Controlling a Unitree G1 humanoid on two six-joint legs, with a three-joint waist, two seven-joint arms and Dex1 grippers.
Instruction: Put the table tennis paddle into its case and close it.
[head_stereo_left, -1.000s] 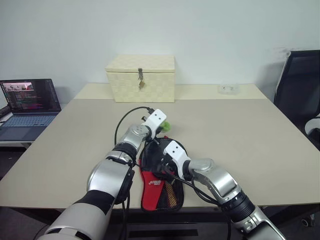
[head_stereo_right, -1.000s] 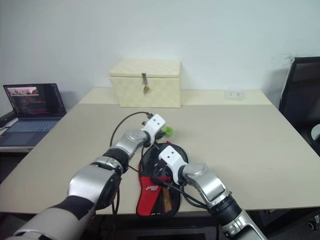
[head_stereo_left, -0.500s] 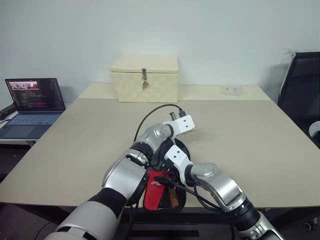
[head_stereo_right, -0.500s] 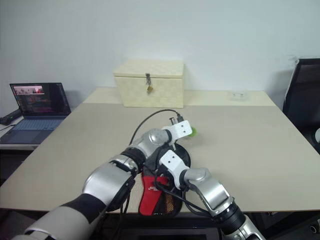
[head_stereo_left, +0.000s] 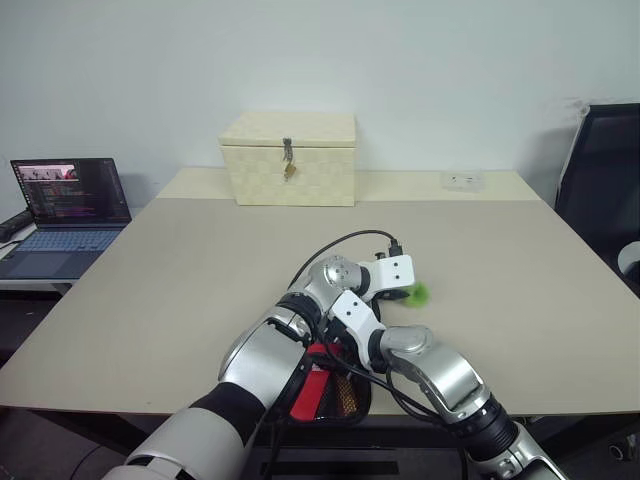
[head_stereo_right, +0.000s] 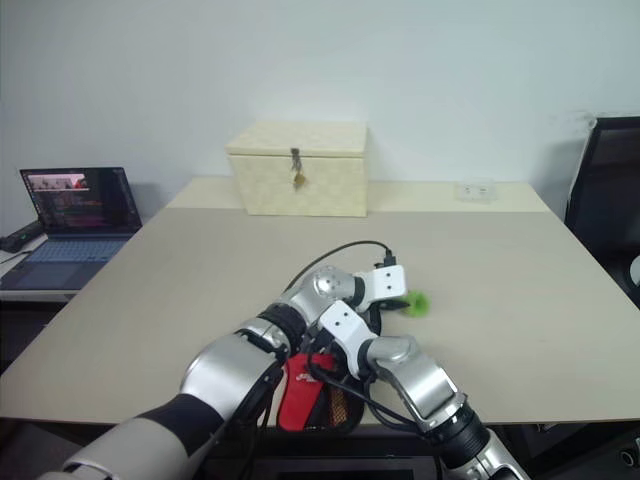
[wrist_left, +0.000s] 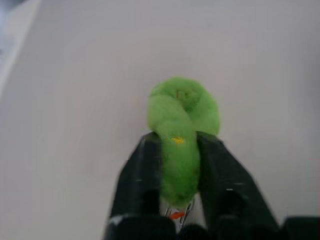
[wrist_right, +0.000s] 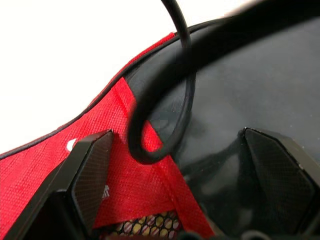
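Left end effector (wrist_left: 180, 165) out past the right wrist, fingers (wrist_left: 142, 175) snug on both sides of the green charm (wrist_left: 182, 125), gripping it just above the desk (head_stereo_left: 500, 240); right end effector (wrist_right: 175, 165) spread wide and empty, hovering close over the case (wrist_right: 145, 185), one finger above the red panel, the other above the dark face; case (head_stereo_right: 305, 395) at the near desk edge, under both wrists; paddle presumably inside, dark surface there too unclear to call; zip line hidden, so closure impossible to judge. Risks from here: fluffy charm squashing and slipping out of the grip mid-pull, stalling the zip; case sliding toward or off the near edge with nothing pinning it; black cable (wrist_right: 165, 100) looping over the case, apt to snag on a closing right finger; crossed arms crowding each other, so a wide left sweep likely to knock the right wrist.
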